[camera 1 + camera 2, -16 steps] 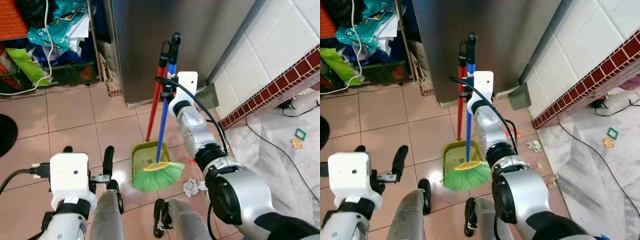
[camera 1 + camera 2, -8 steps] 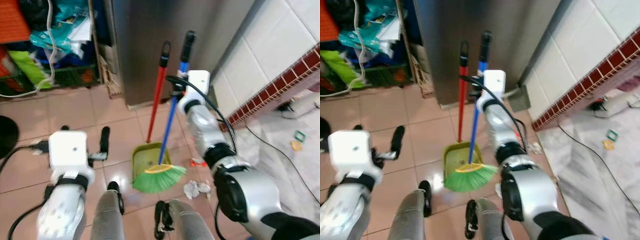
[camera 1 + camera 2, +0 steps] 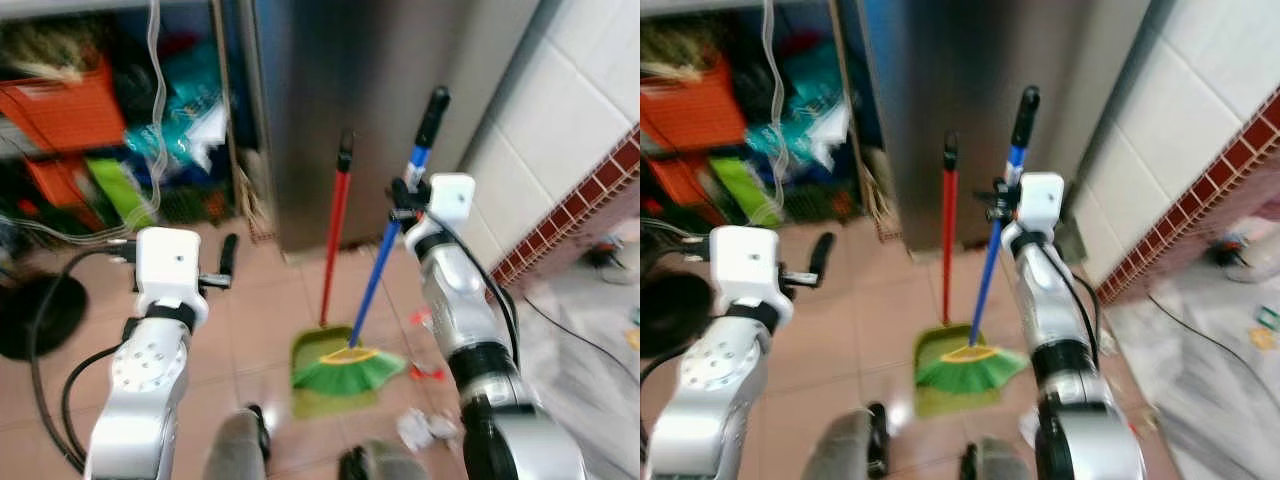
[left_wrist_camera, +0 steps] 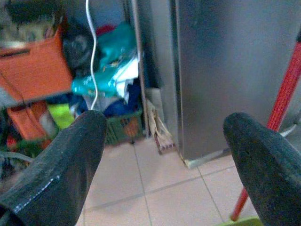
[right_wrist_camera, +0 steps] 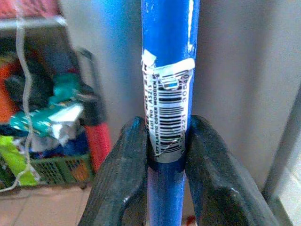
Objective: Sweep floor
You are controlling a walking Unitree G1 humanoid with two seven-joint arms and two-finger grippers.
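1. broom (image 3: 375, 290): blue handle, green bristles, clamped high on the handle between the two fingers of the right gripper (image 5: 162, 155), barcode sticker right at the pinch. bristle head is over the green dustpan (image 3: 325, 375), whose red handle stands upright just beside the broom's.
2. what changed: over the last second the whole view swung up and toward the shelves, so that's mostly the robot turning. against the dustpan handle though, the broom handle now leans further out to the robot's right, so it's been tilted, looks like setting up a stroke.
3. left gripper (image 4: 164, 155) has lifted higher than a second ago, fingers spread wide, holding nothing, pointing at the cluttered shelf with the orange crate (image 3: 75, 105).
4. crumpled paper scraps (image 3: 425, 425) lie on the tiles near the robot's feet, on its right, not yet swept in.
5. room: steel fridge (image 3: 370, 100) right behind both handles, tiled wall (image 3: 575, 110) close on the right. open tile is mostly toward the left and near the feet, so i'd keep strokes short.
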